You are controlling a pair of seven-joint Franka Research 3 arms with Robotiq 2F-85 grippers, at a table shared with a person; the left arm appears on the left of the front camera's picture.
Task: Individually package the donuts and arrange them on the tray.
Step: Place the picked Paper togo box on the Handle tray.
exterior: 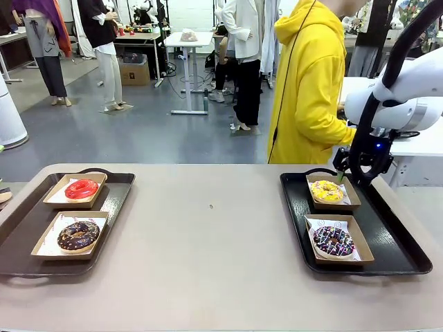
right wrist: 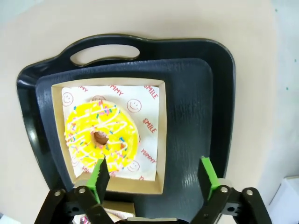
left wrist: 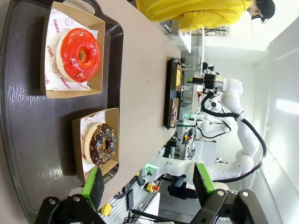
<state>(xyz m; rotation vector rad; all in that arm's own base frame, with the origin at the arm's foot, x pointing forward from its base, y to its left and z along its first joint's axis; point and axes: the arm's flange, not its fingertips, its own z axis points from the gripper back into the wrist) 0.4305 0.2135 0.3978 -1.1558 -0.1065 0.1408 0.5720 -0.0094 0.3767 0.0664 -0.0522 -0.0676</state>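
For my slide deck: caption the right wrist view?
Open right gripper above yellow sprinkled donut in its cardboard box on a black tray.

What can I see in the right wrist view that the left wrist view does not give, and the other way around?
Right wrist view alone: smiley print and words on the paper under the yellow donut, with the open right gripper above.
Left wrist view alone: the red donut and chocolate donut, boxed.
Both: the right tray.

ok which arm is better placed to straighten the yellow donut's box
Right, likely: the right gripper hangs open just over the yellow sprinkled donut in its box; the left gripper is over the other tray.
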